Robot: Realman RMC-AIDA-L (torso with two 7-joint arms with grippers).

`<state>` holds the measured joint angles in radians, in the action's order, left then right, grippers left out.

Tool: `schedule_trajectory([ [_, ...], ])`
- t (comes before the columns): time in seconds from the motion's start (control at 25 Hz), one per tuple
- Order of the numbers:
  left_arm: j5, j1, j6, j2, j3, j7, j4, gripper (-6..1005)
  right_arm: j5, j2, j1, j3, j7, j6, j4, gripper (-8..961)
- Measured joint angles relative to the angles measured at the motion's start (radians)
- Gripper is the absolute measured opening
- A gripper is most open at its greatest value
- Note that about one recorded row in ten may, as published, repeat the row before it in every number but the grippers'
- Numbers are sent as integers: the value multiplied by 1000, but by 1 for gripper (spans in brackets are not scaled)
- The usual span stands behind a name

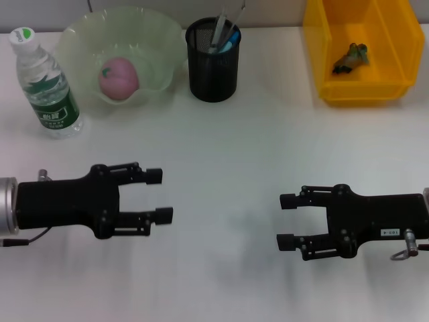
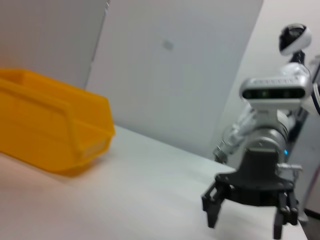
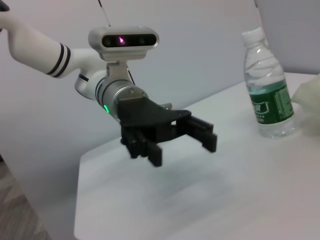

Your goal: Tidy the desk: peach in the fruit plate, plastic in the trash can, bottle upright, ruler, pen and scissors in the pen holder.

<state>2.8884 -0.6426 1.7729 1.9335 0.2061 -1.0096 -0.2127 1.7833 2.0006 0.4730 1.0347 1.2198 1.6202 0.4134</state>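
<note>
Clearly, the black left gripper [image 1: 163, 195] and black right gripper [image 1: 287, 221] are held spread apart above the white desk [image 1: 221, 147], clasping nothing. Items inside the black mesh pen holder [image 1: 213, 64] are crowded together and cannot be told apart; the crumpled scrap [image 1: 351, 56] in the yellow plastic bin [image 1: 395, 67] is hard to identify.

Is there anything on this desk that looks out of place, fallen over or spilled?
Nothing stands out. The bottle stands upright, the peach lies in the fruit plate, the pen holder is upright, and a crumpled scrap sits in the yellow bin. Both pincers, left and right, hover open.

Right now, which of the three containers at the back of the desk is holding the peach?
The pale green fruit plate, between the water bottle and the black mesh pen holder. The pink peach sits inside it. The yellow bin holds only crumpled plastic.
</note>
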Motion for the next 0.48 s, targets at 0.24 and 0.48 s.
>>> schedule_trajectory([
  [0.24, 0, -15, 18, 8, -43, -14, -18, 798, 1, 1, 3, 4, 1, -16, 5, 802],
  [0.48, 0, -15, 28, 10, -80, -26, -20, 798, 4, 3, 2, 4, 0, -24, 7, 801],
])
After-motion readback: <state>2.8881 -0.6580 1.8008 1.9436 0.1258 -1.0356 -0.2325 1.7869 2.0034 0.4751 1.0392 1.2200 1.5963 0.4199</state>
